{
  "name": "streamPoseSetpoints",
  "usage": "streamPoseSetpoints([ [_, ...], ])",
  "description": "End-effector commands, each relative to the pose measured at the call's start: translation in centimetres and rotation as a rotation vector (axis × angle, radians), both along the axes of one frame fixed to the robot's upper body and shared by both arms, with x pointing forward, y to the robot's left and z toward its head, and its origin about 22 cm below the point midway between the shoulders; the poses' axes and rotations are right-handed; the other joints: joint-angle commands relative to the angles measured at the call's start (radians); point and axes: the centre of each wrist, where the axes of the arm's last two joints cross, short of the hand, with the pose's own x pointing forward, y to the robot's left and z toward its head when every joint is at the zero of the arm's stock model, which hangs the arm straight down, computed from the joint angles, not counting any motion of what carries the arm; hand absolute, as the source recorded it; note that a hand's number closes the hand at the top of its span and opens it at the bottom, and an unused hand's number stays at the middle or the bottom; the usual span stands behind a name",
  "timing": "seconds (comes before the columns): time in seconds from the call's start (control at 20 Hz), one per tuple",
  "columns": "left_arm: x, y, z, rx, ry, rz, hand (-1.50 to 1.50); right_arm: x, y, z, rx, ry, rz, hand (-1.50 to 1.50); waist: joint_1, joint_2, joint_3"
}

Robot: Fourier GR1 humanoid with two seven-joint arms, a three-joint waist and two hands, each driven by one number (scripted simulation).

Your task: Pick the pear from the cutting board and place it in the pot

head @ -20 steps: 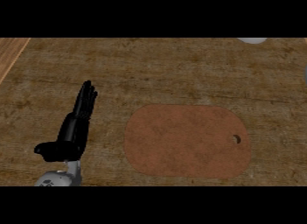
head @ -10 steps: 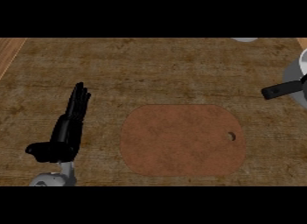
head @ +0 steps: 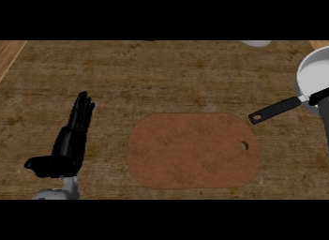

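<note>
Wooden counter (head: 160, 79) is carrying the brown board (head: 191, 150) at its middle; I am seeing no pear there and cannot tell where it is. My left hand (head: 68, 143) is resting left of the board, apart from it, fingers straight and released. The pot (head: 326, 75) is sitting at the right edge, its handle (head: 277, 110) pointing toward the board. My right hand (head: 324, 95) is barely showing beside it; I cannot tell its grip.
</note>
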Motion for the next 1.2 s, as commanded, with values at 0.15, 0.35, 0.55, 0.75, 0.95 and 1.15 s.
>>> streamPoseSetpoints([
  [0.15,-0.6,-0.1,-0.4,-0.014,0.009,0.017,0.0,-1.4,0.3,-1.4,-0.205,-0.402,-0.137,-1.5,-0.013,0.005,0.012],
  [0.35,-0.4,0.8,-0.2,0.012,0.009,0.023,0.0,-1.9,0.0,0.3,-0.39,-0.664,-0.165,-1.5,-0.008,0.007,0.013],
  [0.55,-0.5,-0.1,-0.6,0.017,0.012,0.014,0.0,-1.8,1.2,0.2,-0.428,-0.803,-0.23,-1.5,-0.011,0.005,0.011],
  [0.75,-1.1,0.3,-0.2,-0.001,0.016,0.03,0.0,-4.0,1.2,-2.7,-0.461,-0.824,-0.289,-1.5,-0.031,-0.006,0.01],
  [0.95,-1.0,0.8,-0.2,0.002,0.009,0.043,0.0,-5.9,2.9,-4.4,-0.556,-0.841,-0.282,-1.5,-0.041,-0.009,0.009],
  [1.15,0.4,1.2,-0.4,0.0,0.023,0.05,0.0,-7.6,4.1,-5.1,-0.588,-0.852,-0.265,-1.5,-0.044,-0.009,0.009],
])
